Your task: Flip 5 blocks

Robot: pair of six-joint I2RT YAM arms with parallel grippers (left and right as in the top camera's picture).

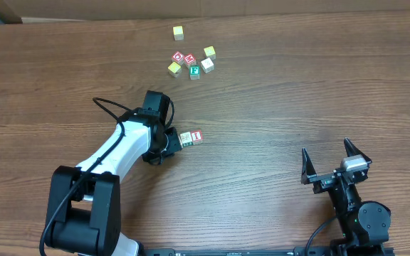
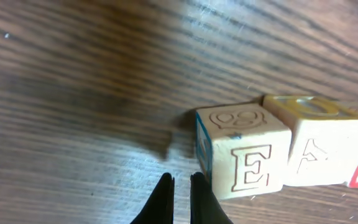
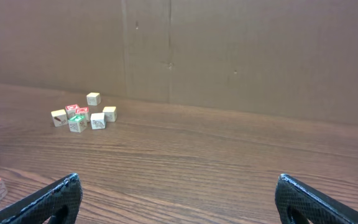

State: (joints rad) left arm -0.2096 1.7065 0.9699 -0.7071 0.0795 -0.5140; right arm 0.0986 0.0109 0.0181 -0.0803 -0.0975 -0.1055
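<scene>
Two blocks lie side by side at mid-table: a pale one with green print (image 1: 186, 139) and one with a red "I" (image 1: 197, 136). In the left wrist view the nearer block (image 2: 247, 155) shows an outlined "E" on its front face, and its neighbour (image 2: 319, 146) touches its right side. My left gripper (image 1: 172, 141) (image 2: 181, 182) is shut with nothing in it, its tips low on the table just left of the "E" block. More blocks sit in a far cluster, among them a green "F" (image 1: 194, 71) and a pale one (image 1: 207, 65). My right gripper (image 1: 326, 151) (image 3: 178, 182) stands open and holds nothing.
The far cluster also holds yellow-topped cubes (image 1: 179, 32) (image 1: 174, 68) and two red-topped cubes (image 1: 179, 57). A cardboard wall (image 3: 229, 50) backs the wooden table (image 1: 297, 85). The cluster (image 3: 82, 115) lies far left in the right wrist view.
</scene>
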